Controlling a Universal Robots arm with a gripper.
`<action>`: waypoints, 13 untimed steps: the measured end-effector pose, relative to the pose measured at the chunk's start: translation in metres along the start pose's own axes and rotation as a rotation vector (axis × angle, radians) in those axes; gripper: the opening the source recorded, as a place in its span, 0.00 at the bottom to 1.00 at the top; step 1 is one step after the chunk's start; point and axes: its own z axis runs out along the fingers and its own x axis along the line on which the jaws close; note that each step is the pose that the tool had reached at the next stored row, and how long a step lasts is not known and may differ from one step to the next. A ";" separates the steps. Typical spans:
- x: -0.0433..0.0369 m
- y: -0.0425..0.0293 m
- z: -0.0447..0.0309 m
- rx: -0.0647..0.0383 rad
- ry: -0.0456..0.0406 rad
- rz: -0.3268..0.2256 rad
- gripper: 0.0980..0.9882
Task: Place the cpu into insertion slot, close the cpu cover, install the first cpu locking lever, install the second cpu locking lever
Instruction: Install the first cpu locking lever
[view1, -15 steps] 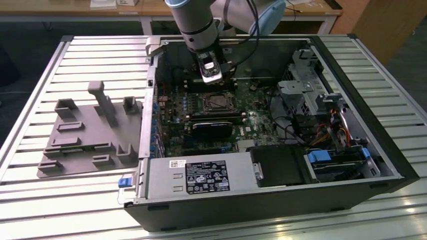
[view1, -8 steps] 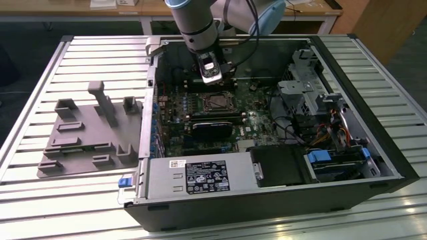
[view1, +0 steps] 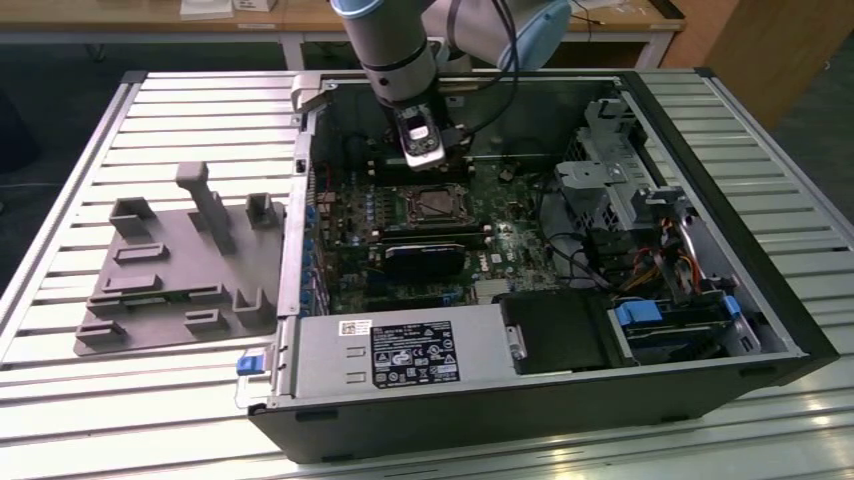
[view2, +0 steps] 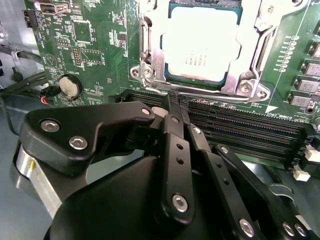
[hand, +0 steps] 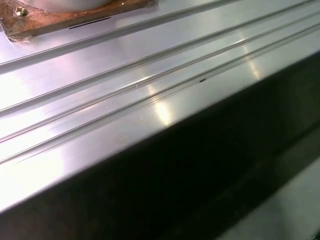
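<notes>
In the second wrist view the cpu lies flat in the insertion slot, its silver top showing through the window of the cpu cover. The cover lies down over it. Thin metal locking levers run along the frame's sides; whether they are latched I cannot tell. My gripper has its black fingers pressed together with nothing between them. The tips hover over the memory slots, just beside the socket's edge. In the exterior view the gripper hangs inside the open case, a little behind the socket.
The open computer case lies on a slatted metal table, with a drive cage and cables at the exterior view's right. A power supply sits at the front. A grey fixture stands outside on the left. A coin battery is near the socket.
</notes>
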 end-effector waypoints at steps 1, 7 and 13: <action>-0.0002 -0.0001 0.0000 0.000 0.0000 0.000 0.00; -0.0011 -0.0018 -0.0002 -0.001 0.0007 0.000 0.00; -0.0019 -0.0015 -0.0028 -0.009 0.0044 0.003 0.00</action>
